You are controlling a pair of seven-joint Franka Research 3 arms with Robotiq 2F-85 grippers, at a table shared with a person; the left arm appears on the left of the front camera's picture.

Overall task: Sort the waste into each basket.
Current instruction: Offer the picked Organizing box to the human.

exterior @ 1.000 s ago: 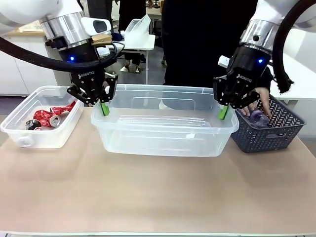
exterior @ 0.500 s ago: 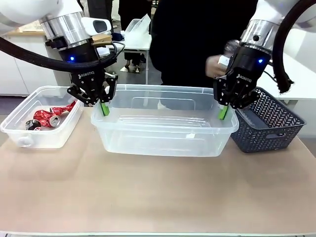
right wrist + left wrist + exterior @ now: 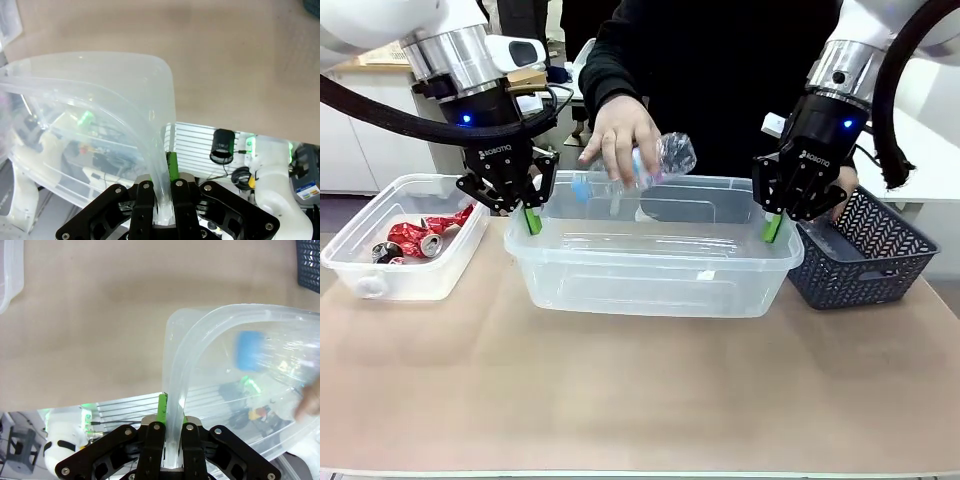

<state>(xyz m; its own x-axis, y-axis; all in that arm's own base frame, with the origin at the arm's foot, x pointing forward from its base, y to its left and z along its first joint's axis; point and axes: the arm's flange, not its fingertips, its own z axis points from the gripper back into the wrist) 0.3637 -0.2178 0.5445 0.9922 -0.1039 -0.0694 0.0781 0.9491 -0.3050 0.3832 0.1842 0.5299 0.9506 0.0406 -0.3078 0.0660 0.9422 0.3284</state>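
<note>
Surface: a plain tan table [image 3: 640, 400], level, with no spills or marks that you can make out. Room: white cabinets stand behind at the far left. A person in black stands at the far side of the table.

Items: a large tub [image 3: 650, 290], clear and rectangular, is held up above the table at the middle. A small tub [image 3: 350, 262] of the same clear plastic stands just beside it on your left and holds crushed red cans [image 3: 415, 240]. A dark grey lattice basket [image 3: 865, 270] stands just to the right of the large tub.

Your left hand [image 3: 530, 218] is clamped on the rim at the left end of the large tub. The left wrist view confirms the rim pinched between the two fingers [image 3: 170, 422]. Your right hand [image 3: 773, 228] is clamped likewise on the right-end rim, confirmed in the right wrist view [image 3: 162, 187]. Neither holds any waste.

Task item: a crumpled clear bottle [image 3: 670, 155] with a blue cap is gripped in the person's hand [image 3: 618, 135]. It is above the far rim of the large tub, tilted cap-down. It lies between your two hands, nearer the left one, higher than both and touching neither.
</note>
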